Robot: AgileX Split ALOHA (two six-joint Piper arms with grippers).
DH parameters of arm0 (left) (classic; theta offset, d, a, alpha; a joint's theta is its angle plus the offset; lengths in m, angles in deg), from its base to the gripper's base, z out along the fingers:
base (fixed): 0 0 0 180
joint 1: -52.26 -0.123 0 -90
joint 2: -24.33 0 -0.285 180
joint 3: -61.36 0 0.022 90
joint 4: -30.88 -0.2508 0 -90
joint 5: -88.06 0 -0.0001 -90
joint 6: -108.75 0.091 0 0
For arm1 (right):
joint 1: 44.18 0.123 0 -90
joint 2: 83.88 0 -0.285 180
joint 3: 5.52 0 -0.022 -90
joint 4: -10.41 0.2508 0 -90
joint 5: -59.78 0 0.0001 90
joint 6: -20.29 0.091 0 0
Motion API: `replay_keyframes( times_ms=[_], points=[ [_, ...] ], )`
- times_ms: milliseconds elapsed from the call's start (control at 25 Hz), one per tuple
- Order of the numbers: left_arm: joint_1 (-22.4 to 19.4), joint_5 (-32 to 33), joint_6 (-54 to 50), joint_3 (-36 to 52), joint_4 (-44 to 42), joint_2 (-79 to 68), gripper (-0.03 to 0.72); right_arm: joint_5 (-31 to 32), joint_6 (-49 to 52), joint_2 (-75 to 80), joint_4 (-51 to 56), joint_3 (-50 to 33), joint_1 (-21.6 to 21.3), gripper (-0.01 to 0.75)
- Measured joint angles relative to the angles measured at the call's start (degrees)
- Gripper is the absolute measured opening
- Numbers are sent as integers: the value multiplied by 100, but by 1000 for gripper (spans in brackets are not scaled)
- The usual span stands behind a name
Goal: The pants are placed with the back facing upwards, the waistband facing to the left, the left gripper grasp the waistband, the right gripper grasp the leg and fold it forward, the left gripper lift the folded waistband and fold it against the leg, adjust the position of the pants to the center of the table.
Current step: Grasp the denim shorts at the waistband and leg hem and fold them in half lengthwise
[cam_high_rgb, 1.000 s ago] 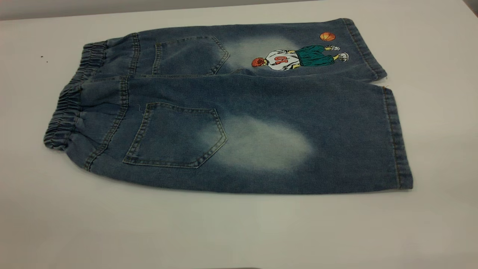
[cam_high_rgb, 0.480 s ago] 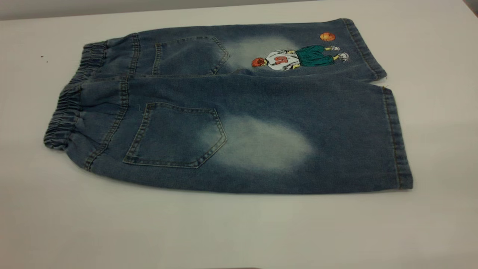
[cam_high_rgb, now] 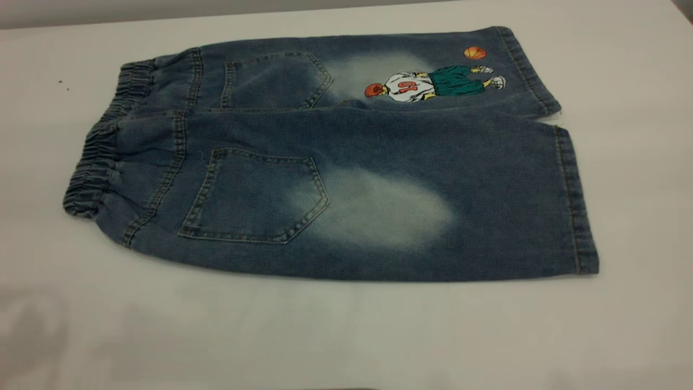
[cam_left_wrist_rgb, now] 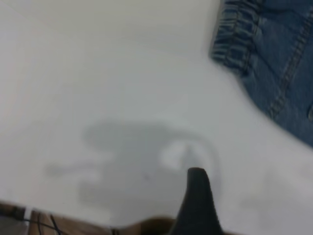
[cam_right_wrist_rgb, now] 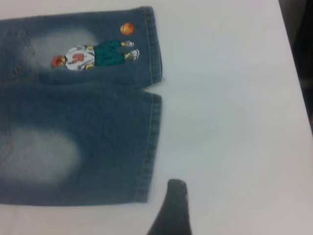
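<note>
One pair of pants [cam_high_rgb: 346, 162] is counted on one table [cam_high_rgb: 346, 336]. On it are counted: two back pockets [cam_high_rgb: 254, 197], two faded patches [cam_high_rgb: 379, 208], one player print [cam_high_rgb: 433, 84], one orange ball [cam_high_rgb: 475, 52], one waistband [cam_high_rgb: 100, 157].

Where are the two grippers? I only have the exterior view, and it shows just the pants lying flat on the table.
Observer: The left gripper shows in its wrist view over bare table, apart from the waistband.
Operator: And the right one?
Observer: The right gripper is over bare table too, just off the hem of the leg without the print, not touching it.
Operator: Is either one holding cloth?
Observer: No, neither wrist view shows anything gripping the pants.
</note>
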Motion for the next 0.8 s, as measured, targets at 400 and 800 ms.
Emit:
replay_keyframes(
  times_ms=[400, 800],
  points=[
    [-75, -1082, -36, -680, -489, -2729, 512, -266, -22, 421, 5, 2, 0, 593],
    [-391, -1632, -7, -1424, -593, -4403, 512, -284, -22, 421, 16, 2, 0, 593]
  ],
)
